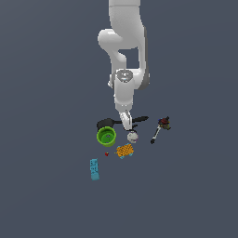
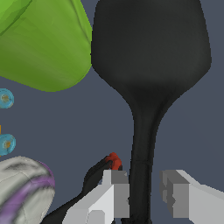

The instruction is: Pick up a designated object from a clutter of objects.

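Pincer (image 2: 144, 197) apart, straddling black spatula (image 2: 148, 65) handle; plain dark grey floor (image 1: 46, 69).

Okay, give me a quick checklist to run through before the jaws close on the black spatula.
1. Black spatula handle between the fingers: ok, it runs through the gap.
2. Gripper open: ok, space shows on the handle's right side.
3. Handle centred: not ok, the left finger sits nearly against it.
4. Green cup clear of the fingers: ok.
5. White ball clear: ok, off to the side.
6. Fingertip depth below the handle: cannot tell.
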